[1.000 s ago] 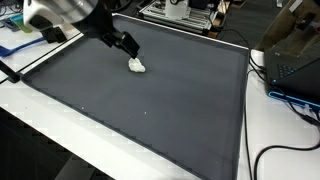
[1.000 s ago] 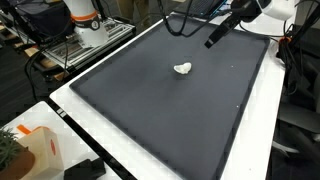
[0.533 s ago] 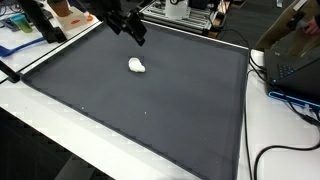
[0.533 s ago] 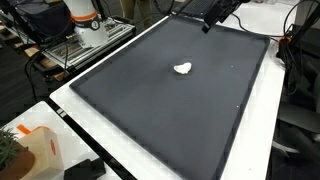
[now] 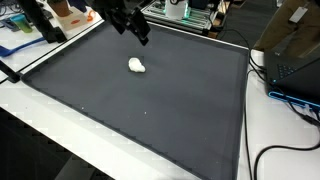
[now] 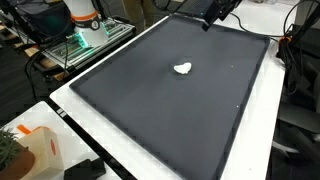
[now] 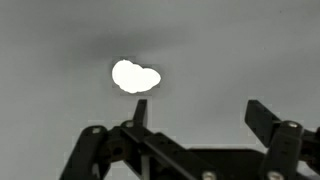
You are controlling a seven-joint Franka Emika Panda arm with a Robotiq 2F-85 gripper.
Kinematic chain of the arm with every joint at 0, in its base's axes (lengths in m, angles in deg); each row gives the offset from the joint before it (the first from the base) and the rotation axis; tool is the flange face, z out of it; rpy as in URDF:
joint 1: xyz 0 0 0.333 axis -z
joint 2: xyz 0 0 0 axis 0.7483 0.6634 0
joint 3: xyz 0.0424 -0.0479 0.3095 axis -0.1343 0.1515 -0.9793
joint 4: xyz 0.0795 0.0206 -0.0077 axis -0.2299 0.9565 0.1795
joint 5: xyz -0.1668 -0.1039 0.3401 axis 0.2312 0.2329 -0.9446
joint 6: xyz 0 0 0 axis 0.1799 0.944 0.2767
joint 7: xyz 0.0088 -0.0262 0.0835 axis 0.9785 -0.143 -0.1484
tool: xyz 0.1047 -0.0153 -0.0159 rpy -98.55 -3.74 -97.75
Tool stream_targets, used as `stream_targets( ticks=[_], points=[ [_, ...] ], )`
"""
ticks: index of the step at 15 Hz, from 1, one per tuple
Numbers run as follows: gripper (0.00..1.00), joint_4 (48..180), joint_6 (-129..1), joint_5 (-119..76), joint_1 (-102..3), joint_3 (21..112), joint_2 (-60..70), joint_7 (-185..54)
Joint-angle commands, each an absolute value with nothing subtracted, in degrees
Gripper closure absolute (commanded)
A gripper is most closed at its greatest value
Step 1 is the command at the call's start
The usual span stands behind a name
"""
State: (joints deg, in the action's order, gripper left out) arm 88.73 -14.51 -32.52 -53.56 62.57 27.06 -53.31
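A small white lump (image 5: 136, 66) lies on the dark grey mat (image 5: 150, 110); it also shows in the other exterior view (image 6: 182, 69) and in the wrist view (image 7: 135, 76). My gripper (image 5: 142, 38) hangs in the air above the mat's far edge, up and away from the lump; it shows at the top of an exterior view (image 6: 208, 22). In the wrist view the gripper (image 7: 200, 112) is open and empty, with the lump below and beyond its left finger (image 7: 139, 110). Nothing is between the jaws.
The mat (image 6: 170, 100) covers a white table (image 6: 120, 150). A wire rack (image 5: 180, 14) stands behind it. A dark laptop (image 5: 290, 55) and cables (image 5: 285, 100) sit at one side. An orange-and-white object (image 6: 30, 145) and a robot base (image 6: 85, 25) stand near the table.
My gripper has risen away from the white lump and moved toward the mat's far edge. The lump stays where it lay.
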Motion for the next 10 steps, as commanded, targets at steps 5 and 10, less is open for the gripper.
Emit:
stream_targets(
  ticks=[5,10],
  points=[
    [0.00,94.71,-8.06,-28.53,-54.88,63.03,22.53,-53.07],
    [0.00,108.82,-8.40,-31.48,-54.21,62.68,12.13,-50.34]
  ],
)
